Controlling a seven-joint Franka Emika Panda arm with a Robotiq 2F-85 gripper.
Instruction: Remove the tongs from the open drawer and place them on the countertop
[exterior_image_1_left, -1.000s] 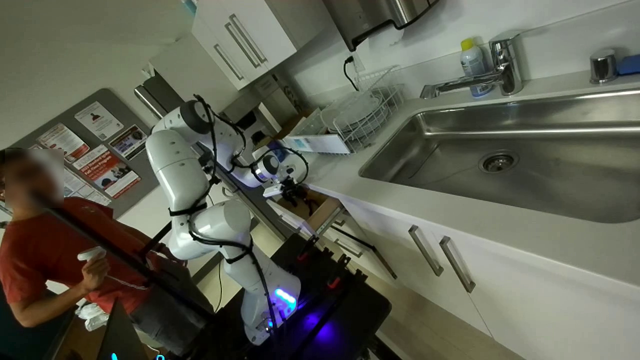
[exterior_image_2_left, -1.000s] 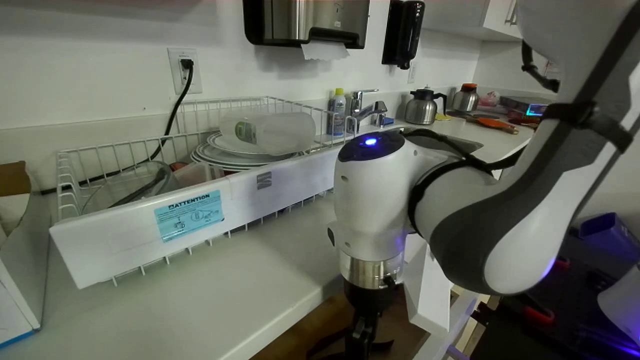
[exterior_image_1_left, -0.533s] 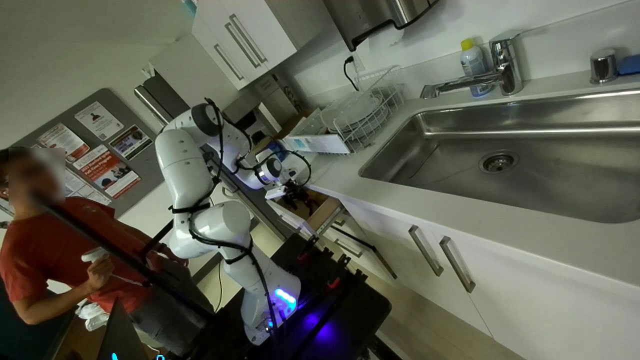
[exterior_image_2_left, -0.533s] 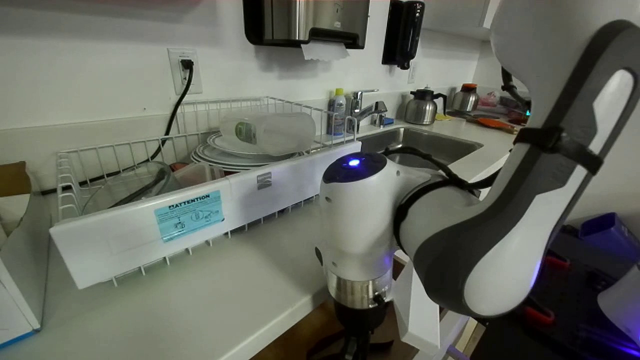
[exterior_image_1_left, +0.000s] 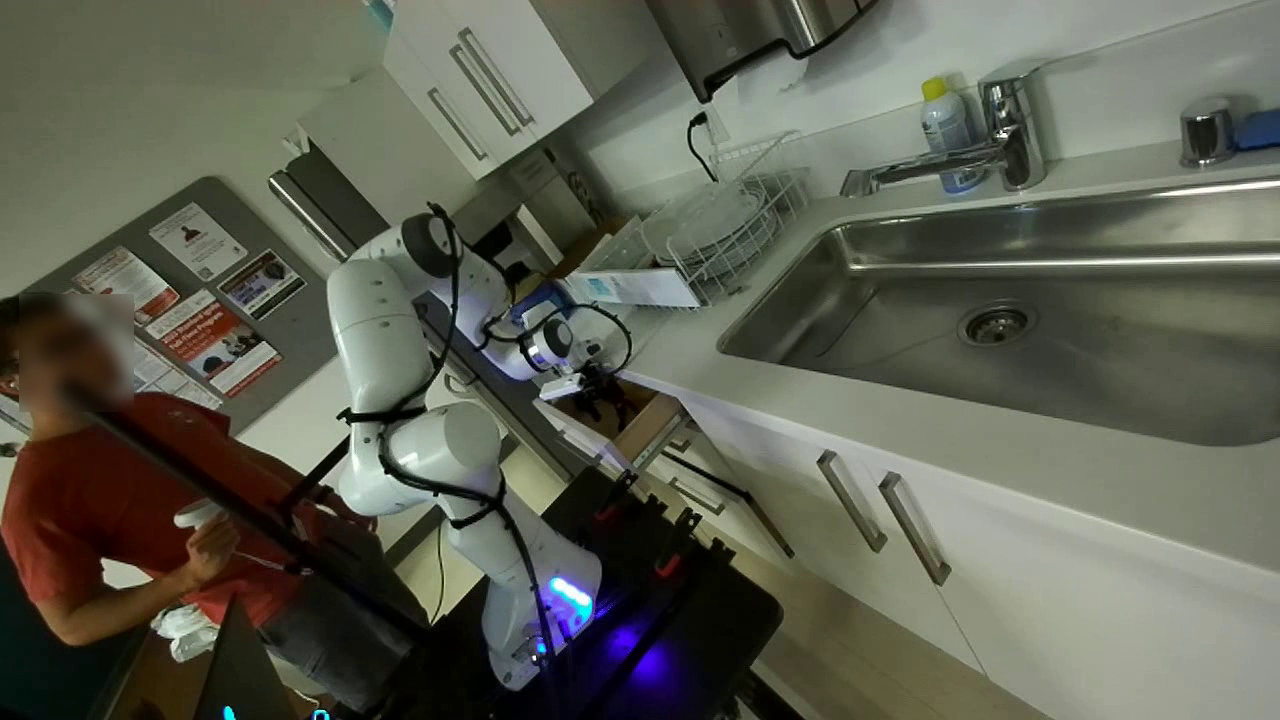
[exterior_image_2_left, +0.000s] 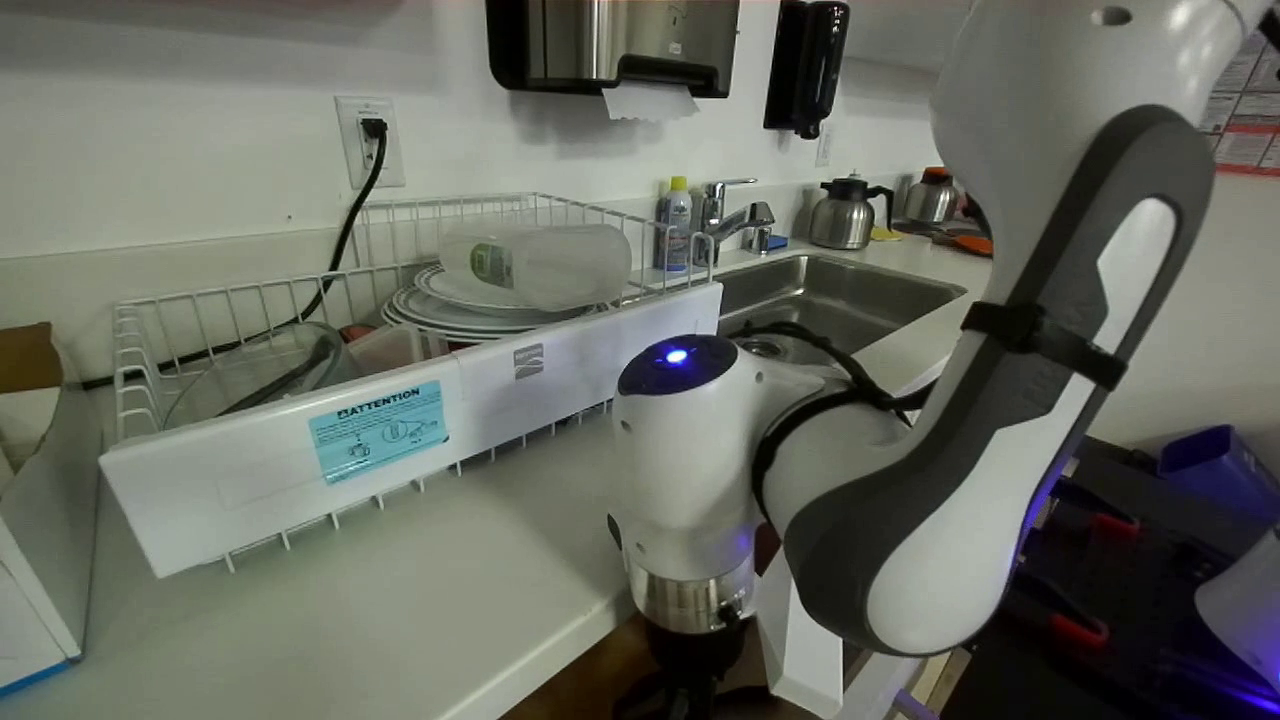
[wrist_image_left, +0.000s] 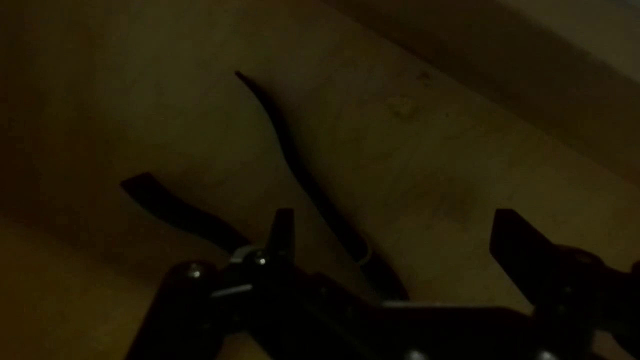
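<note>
1. Fingers (wrist_image_left: 517, 247) spread; tongs (wrist_image_left: 303, 175) lie in drawer (exterior_image_1_left: 648, 428), seemingly only one limb between: closing may pinch that limb alone, so tongs swing.
2. Lifting too low could snag tongs against worktop (exterior_image_2_left: 400, 630) edge.

- In an exterior view, we look down, tipped, with the sink (exterior_image_1_left: 1060, 365) near on the right.
- In an exterior view, we sit close to the dish rack (exterior_image_2_left: 480, 405), facing along the countertop (exterior_image_2_left: 380, 610).
- Both exterior views share the sink, dish rack and robot arm (exterior_image_1_left: 445, 450).
- The wrist view, quite dark, looks down close into the open drawer (wrist_image_left: 430, 155), I think.
</note>
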